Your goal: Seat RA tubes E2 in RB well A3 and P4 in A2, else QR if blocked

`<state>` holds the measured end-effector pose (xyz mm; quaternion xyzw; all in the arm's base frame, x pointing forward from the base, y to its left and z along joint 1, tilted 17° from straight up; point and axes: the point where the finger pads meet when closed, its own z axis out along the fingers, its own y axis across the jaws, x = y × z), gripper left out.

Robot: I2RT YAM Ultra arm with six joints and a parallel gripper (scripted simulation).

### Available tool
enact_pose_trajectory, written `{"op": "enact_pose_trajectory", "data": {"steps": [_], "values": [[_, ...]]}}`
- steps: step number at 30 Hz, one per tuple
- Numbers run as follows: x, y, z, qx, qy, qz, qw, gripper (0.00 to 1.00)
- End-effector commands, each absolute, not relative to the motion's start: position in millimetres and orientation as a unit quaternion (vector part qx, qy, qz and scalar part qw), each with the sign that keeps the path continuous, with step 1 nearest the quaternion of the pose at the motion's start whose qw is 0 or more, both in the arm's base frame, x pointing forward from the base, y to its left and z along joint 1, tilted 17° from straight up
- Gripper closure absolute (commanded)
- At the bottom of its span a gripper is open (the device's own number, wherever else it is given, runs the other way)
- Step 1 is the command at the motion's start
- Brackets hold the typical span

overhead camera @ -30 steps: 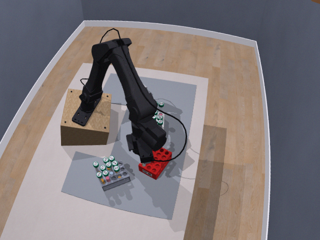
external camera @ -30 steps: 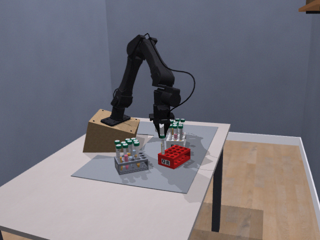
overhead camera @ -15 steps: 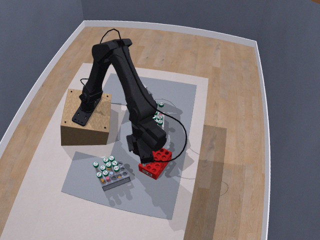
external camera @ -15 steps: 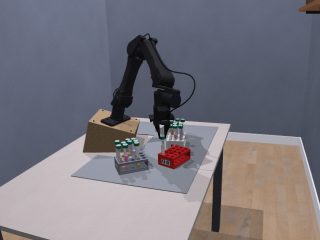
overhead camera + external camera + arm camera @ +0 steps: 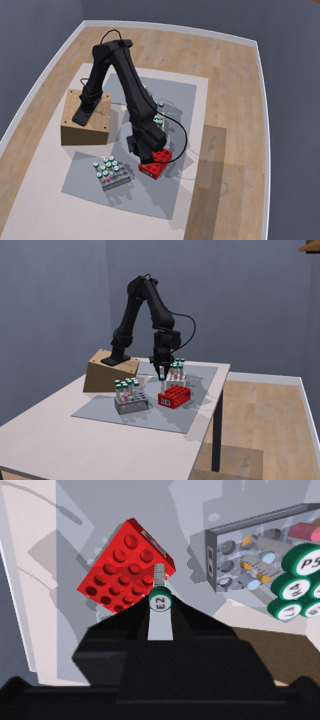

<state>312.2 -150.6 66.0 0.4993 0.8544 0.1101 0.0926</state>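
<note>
My gripper (image 5: 161,374) is shut on tube E2 (image 5: 160,601), a green-capped tube that hangs upright over the near corner of the red rack QR (image 5: 174,396). In the wrist view the E2 cap sits between my fingers, with the tube's lower end over a corner well of QR (image 5: 125,566). The grey rack RA (image 5: 131,402) stands to the left with several green-capped tubes; in the wrist view RA (image 5: 265,555) shows caps P5, R4 and L4. The white rack RB (image 5: 177,379) stands behind QR with several tubes. In the overhead view my arm hides the tube and much of RB (image 5: 159,119).
The arm's base is on a wooden block (image 5: 111,371) at the back left. All three racks rest on a grey mat (image 5: 134,160). The table's right edge runs close to the mat. The DONE button is not in view.
</note>
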Motion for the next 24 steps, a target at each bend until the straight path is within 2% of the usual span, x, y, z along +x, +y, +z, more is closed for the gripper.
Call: {"op": "enact_pose_trajectory", "data": {"steps": [1,24], "values": [[312.3,-147.2,58.3,0.500,0.854,0.114,0.086,1.00],[312.1,-144.7,54.5,0.499,0.855,0.114,0.083,1.00]]}}
